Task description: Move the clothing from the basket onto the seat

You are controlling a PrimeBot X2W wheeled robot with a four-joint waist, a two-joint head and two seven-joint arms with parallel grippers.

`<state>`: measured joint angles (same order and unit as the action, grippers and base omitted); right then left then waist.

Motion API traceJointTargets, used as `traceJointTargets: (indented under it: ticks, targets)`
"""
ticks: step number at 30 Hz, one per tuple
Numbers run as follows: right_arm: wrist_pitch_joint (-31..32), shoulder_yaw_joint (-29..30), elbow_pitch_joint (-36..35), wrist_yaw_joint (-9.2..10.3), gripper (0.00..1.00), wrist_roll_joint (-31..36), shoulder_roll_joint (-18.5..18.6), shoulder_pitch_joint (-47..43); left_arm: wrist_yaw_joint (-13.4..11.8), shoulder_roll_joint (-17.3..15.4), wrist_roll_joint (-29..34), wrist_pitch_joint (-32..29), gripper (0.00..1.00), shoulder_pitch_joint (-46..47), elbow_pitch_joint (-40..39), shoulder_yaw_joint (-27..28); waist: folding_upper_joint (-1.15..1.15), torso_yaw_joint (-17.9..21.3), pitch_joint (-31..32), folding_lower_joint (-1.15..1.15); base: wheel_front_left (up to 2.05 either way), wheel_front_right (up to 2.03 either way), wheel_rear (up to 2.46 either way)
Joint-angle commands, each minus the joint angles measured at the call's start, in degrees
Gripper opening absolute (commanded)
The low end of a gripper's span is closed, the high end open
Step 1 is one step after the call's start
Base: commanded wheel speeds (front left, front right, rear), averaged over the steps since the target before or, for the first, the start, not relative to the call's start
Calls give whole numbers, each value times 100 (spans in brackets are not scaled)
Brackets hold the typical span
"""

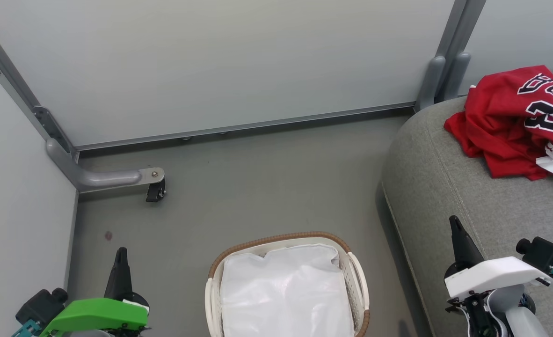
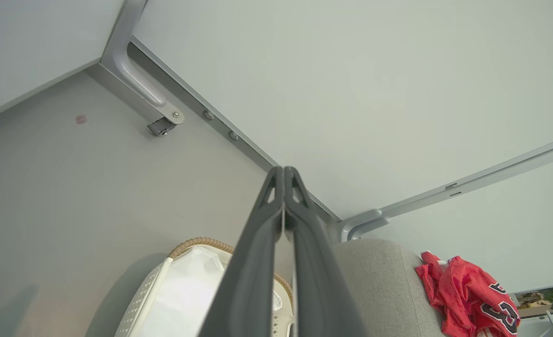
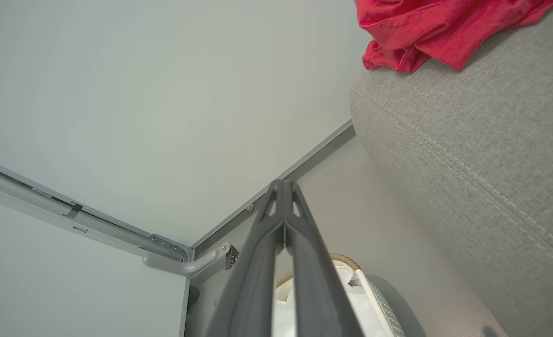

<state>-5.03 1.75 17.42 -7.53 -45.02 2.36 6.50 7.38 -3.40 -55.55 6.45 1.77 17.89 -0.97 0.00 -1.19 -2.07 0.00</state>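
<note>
Head view's edges crop clothing (image 1: 501, 117) and basket (image 1: 281, 237).

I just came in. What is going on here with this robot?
The red soft clothing with black numbers lies on the large grey fabric seat. The small white plastic basket with a brown woven rim stands on the floor, holding its white lining. The left end effector and right end effector are shut and hold nothing.

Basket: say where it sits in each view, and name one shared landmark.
Head view: basket, bottom centre, on the floor left of the seat.
Left wrist view: bottom, left of centre, partly behind the left hand.
Right wrist view: bottom centre, partly behind the right hand.
Shared landmark: the grey caster foot.
</note>
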Motion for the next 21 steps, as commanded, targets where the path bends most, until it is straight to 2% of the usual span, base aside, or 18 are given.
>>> traceJointTargets:
  ticks: [1,21]
  targets:
    - [42,41,-96,3,0,-224,36,29,7,-62,-192,-48,0,159,-94,41,0,2,3,0,0,0,0]
    - [393,180,-180,3,0,-1618,47,9,10,-76,-1320,-392,0,258,-198,206,0,30,47,0,0,0,0]
